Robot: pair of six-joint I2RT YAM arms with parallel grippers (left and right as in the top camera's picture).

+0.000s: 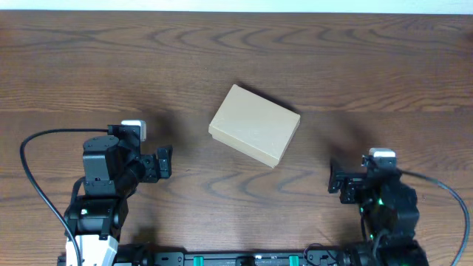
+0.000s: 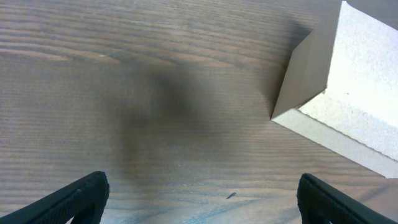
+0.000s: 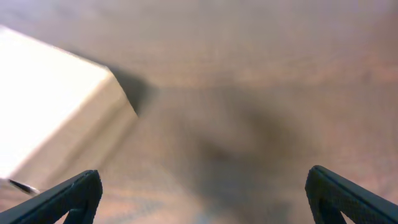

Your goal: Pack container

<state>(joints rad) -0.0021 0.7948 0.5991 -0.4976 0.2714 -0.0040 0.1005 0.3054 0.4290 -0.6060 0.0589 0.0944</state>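
Black left claw [image 1: 165,162] near smooth, rectangular cardboard container [image 1: 255,124].

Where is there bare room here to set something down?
Open table lies behind the box along the far edge, and left and right of it. The near strip between the left arm and right arm is tightest, though bare too.

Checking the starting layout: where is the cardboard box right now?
In the overhead view the cardboard box lies angled near the middle of the table, between the left pincer and the right pincer and just beyond them, touching neither.
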